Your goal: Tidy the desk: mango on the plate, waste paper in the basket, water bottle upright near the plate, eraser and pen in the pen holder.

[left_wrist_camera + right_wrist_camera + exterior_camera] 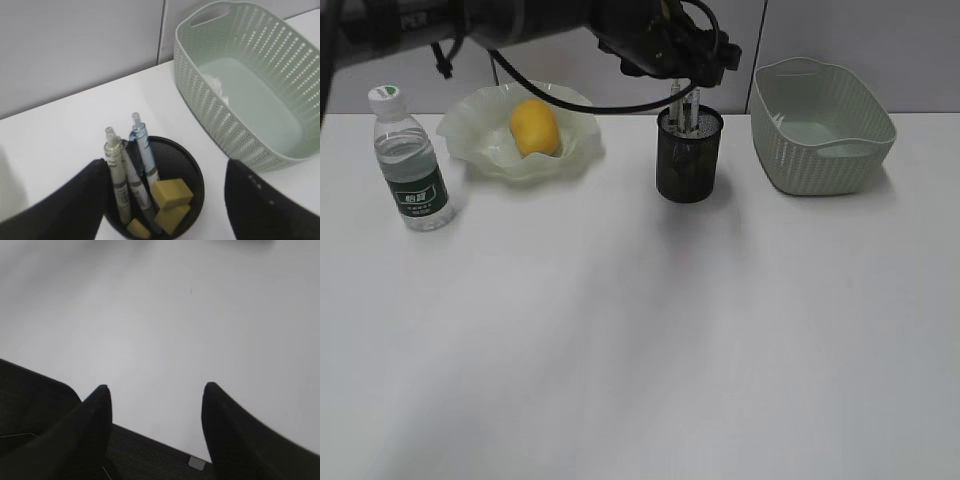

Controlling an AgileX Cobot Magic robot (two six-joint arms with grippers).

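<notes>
bottle left of plate | mango on plate | pen holder between plate, basket

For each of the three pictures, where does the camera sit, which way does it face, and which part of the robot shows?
Exterior view: in front of the desk, looking down at a slant; the left arm reaches over the pen holder.
Left wrist view: above the pen holder, facing down; open left gripper; basket beside.
Right wrist view: high, facing bare desk; open right gripper.
Shared: exterior and left wrist views both show pen holder and basket.
</notes>
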